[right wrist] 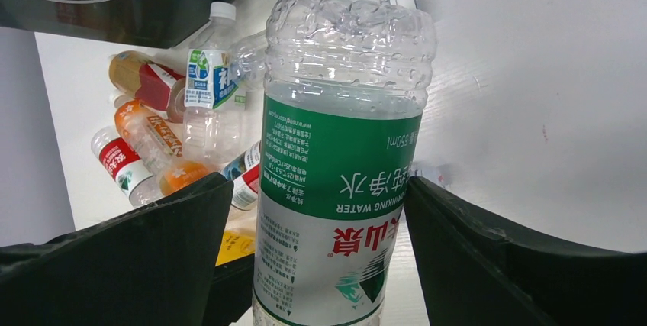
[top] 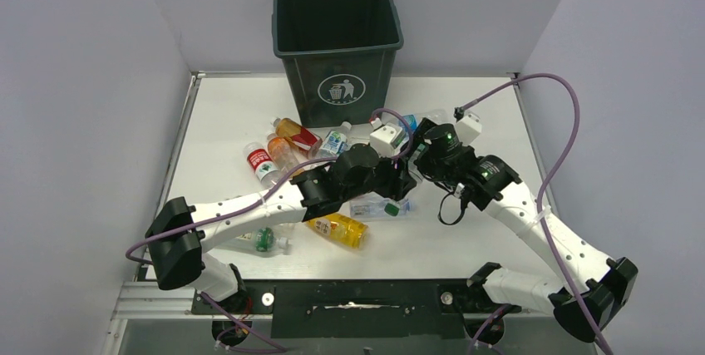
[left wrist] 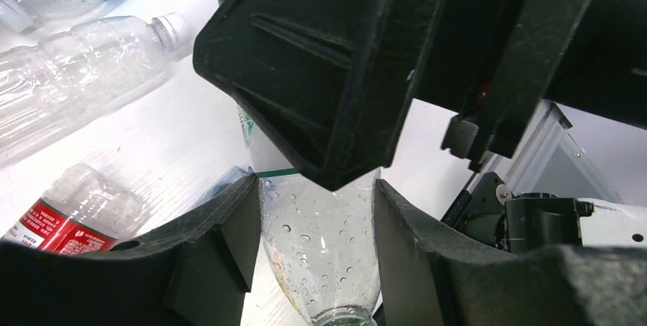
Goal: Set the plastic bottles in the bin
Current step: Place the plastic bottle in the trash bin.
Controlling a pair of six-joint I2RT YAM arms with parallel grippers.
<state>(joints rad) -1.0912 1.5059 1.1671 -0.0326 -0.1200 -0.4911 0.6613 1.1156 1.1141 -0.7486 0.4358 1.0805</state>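
A clear plastic bottle with a green and white label [right wrist: 339,158] hangs between both grippers above the table's middle. My left gripper [left wrist: 315,182] is shut on its bare, droplet-covered shoulder [left wrist: 320,242]. My right gripper [right wrist: 319,181] is open around the labelled body, with a gap showing at its left finger [right wrist: 152,250]. In the top view the two grippers meet, left gripper [top: 404,179] and right gripper [top: 422,157], and hide the bottle. The dark green bin [top: 316,81] stands upright at the back centre. Several other bottles lie in front of it, among them a red-labelled one [top: 260,162] and an orange one [top: 295,132].
A yellow-orange bottle [top: 337,229], a green-capped bottle [top: 262,240] and a clear one [top: 378,207] lie under the left arm. Purple cables [top: 574,122] loop over the right side. Grey walls close in the table on the left, right and back.
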